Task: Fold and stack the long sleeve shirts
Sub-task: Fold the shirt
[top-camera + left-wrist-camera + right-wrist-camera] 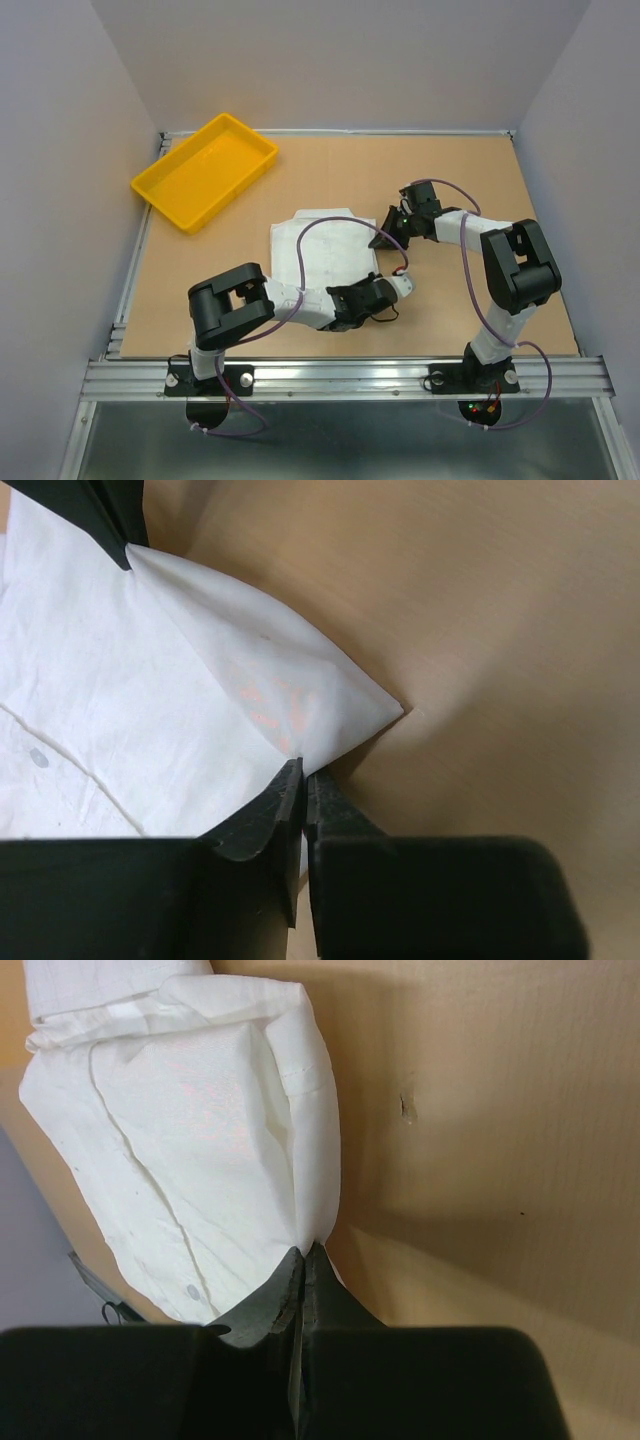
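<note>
Shirt (322, 250) sits partly folded at the middle of your table (480, 180), well apart from the yellow tray (205, 170) at the far left corner. From above it reads as a near-square pad, so you cannot tell its long axis there. The right wrist view shows it running lengthwise away from the fingers, with the button placket along it. Both wrist views show what the overhead hides: your left gripper (303, 798) is pinched tight on the shirt's near right corner, and your right gripper (302, 1260) is clamped on its right edge farther back. Your left arm folds low, forearm reaching rightward. Your right arm bends at the elbow, forearm pointing left.
</note>
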{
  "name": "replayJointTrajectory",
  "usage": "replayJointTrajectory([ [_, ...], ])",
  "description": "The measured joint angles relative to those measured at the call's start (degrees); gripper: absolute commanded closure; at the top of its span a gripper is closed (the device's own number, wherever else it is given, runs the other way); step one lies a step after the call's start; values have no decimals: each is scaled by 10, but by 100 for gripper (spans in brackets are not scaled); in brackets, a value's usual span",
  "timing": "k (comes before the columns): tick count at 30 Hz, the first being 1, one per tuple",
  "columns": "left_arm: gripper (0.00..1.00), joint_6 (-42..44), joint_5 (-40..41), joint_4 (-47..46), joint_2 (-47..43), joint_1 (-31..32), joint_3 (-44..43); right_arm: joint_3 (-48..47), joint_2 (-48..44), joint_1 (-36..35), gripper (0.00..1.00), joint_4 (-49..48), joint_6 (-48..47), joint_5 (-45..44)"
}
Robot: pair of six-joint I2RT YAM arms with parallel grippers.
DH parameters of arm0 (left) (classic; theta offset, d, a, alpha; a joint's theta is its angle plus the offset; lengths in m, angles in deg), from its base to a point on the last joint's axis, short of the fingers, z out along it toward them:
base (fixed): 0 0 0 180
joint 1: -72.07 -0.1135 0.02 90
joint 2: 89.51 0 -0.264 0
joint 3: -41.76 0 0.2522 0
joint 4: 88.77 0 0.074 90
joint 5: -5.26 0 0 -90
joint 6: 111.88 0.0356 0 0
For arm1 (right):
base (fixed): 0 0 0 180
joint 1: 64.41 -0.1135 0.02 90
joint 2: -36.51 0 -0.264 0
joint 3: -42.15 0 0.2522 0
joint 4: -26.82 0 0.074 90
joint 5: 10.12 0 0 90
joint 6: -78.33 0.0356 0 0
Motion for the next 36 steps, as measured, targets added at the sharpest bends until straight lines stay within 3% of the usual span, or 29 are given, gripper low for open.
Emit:
replayJointTrajectory([
  [2,97,-3,0,0,0,0,0,0,-1,0,98,0,3,-1],
  [4,100,-7,0,0,0,0,0,0,-1,0,89,0,7,-2],
  [5,100,-9,0,0,-2,0,0,-1,-1,0,72,0,9,-2],
  [9,100,-30,-5,2,-18,0,4,-12,-1,7,32,-1,24,1],
  [10,100,-33,-5,2,-23,0,5,-13,-1,10,32,-1,29,2],
  [11,100,-41,-8,2,-33,0,9,-14,-3,19,24,-3,32,6],
  [14,100,-63,-17,1,-60,-6,23,-14,-10,40,13,-4,39,13],
  [24,100,-126,-44,-12,-106,-23,63,74,-36,64,12,-52,75,71],
  [29,100,-138,-50,-14,-106,-24,68,133,-47,63,11,-139,123,109],
  [36,100,-140,-52,-23,-110,-25,68,158,-35,12,13,-224,175,123],
])
